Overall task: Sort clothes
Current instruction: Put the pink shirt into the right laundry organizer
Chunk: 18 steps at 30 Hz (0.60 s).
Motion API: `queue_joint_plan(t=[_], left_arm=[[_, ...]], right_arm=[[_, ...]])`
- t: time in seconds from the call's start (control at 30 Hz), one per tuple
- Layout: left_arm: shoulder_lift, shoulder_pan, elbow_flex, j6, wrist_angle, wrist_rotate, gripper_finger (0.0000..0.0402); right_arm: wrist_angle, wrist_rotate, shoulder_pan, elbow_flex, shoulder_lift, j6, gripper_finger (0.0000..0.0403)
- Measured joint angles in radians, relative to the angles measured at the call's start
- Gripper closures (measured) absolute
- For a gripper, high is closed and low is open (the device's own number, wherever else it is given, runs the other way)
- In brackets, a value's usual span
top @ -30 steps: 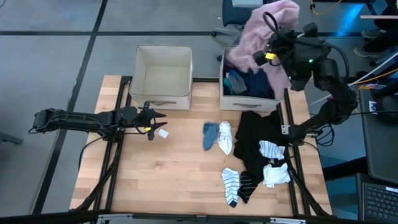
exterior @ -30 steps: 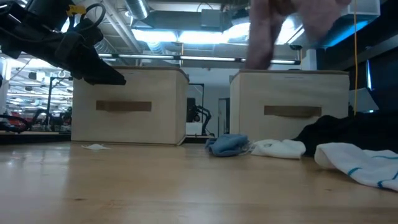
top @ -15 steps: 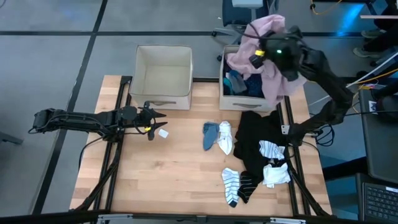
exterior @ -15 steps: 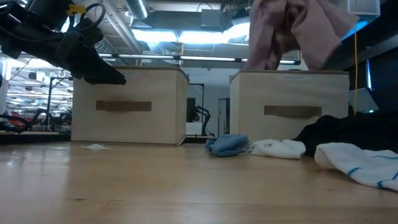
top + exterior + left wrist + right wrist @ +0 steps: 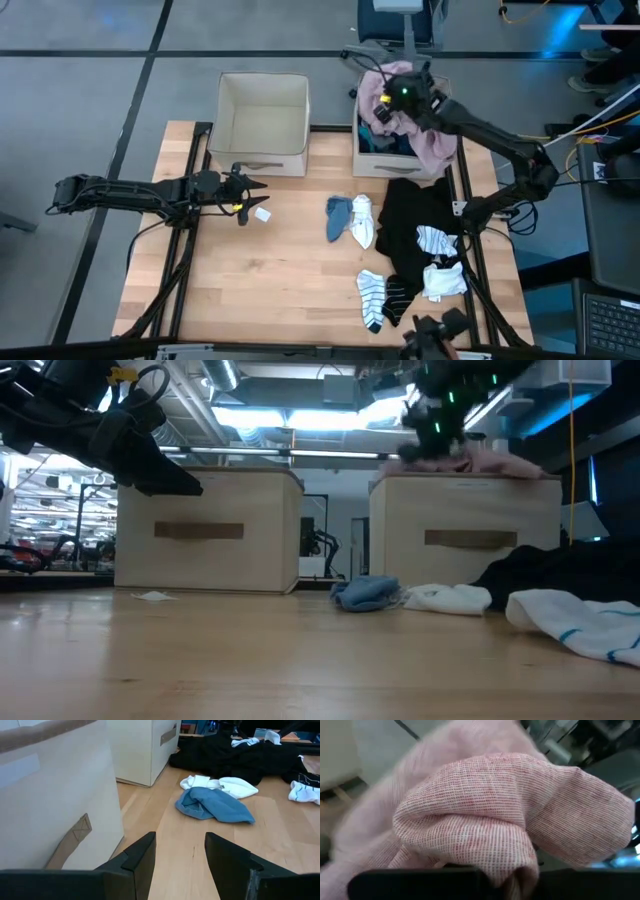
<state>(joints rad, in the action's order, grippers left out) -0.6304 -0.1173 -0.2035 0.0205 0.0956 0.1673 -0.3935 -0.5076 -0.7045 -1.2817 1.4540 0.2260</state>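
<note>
My right gripper (image 5: 396,94) is low over the right beige bin (image 5: 400,163) and shut on the pink shirt (image 5: 434,146). The shirt lies heaped in the bin and over its right rim; in the low view it rests on the bin's top (image 5: 485,461). Blue garments (image 5: 378,131) lie in the bin beneath it. My left gripper (image 5: 256,186) is open and empty, hovering in front of the empty left bin (image 5: 262,118). A blue sock (image 5: 337,217), a white sock (image 5: 363,222), a black garment (image 5: 410,225) and striped socks (image 5: 372,297) lie on the table. My right gripper comes at the pink shirt from above, and a bunched fold of it (image 5: 485,845) fills the wrist view. The cloth hides the fingertips, so I cannot tell layers or edge. The shirt is slack, and its bulk lies on the bin and the clothes inside.
A small white scrap (image 5: 262,213) lies on the table by my left gripper. White socks with stripes (image 5: 438,241) lie on the black garment at the right. Bare wood (image 5: 280,270) stretches across the table's left and middle.
My right gripper has come down and toward the table's left, onto the right bin, carrying the pink shirt. The shirt hung high above the bin and now lies heaped on the bin's top and right rim.
</note>
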Motion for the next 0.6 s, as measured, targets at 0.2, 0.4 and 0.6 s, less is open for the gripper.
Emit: queue_joint_plan(t=[0.2, 0.4, 0.6], left_arm=[[0.0, 0.0, 0.0, -0.005, 0.001, 0.0, 0.024], [0.0, -0.002, 0.0, -0.002, 0.002, 0.0, 0.024], [0.0, -0.002, 0.0, 0.001, 0.006, 0.0, 0.024]], right_arm=[[0.149, 0.073, -0.04, 0.276, 0.003, -0.131, 0.0361], [0.338, 0.136, -0.051, 0.48, 0.014, -0.201, 0.0361], [0.412, 0.205, -0.071, 0.512, 0.07, -0.254, 0.0358]])
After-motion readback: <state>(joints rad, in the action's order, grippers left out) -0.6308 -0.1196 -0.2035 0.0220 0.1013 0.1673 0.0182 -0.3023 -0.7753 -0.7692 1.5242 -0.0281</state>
